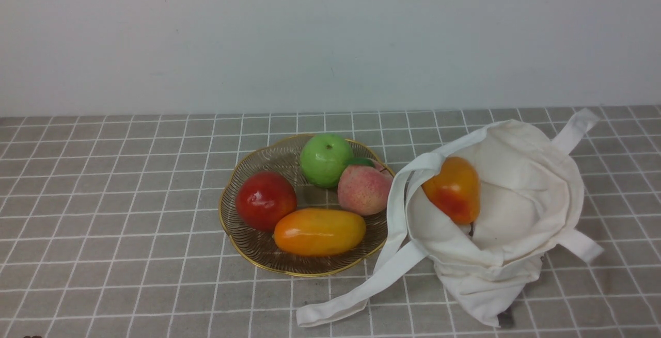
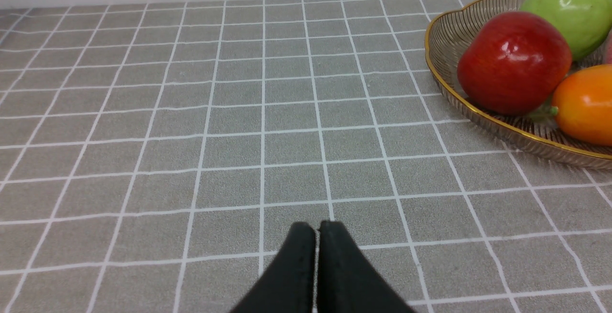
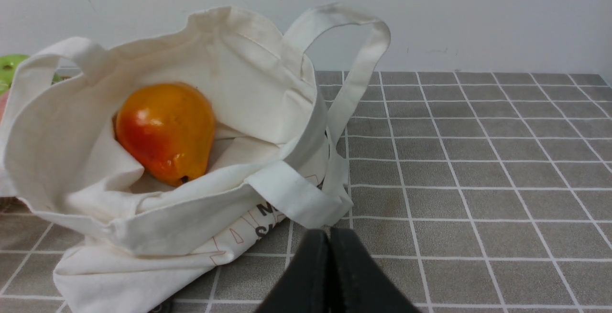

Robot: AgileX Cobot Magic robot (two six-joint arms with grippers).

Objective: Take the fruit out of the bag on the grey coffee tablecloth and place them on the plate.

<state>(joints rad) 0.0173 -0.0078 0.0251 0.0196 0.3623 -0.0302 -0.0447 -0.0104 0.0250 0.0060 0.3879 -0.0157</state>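
Over grey coffee tablecloth (image 1: 103,198), both arms' grippers hover closed, empty.

You are looking at a staged tabletop set rather than a lived-in room: a flat surface covered edge to edge by the grey coffee tablecloth (image 1: 129,214) with its white grid, pushed up against a bare off-white wall (image 1: 330,33) that shows only a few faint scuffs. Nothing of furniture, windows or shelving appears in any view. What you do get is a small arranged display: the plate (image 1: 242,167) loaded with glossy, uniformly shiny fruit (the sheen suggests props, though you cannot be sure) and the bag (image 1: 521,173) slumped open beside it, like a lab or test bench dressed as a home table.
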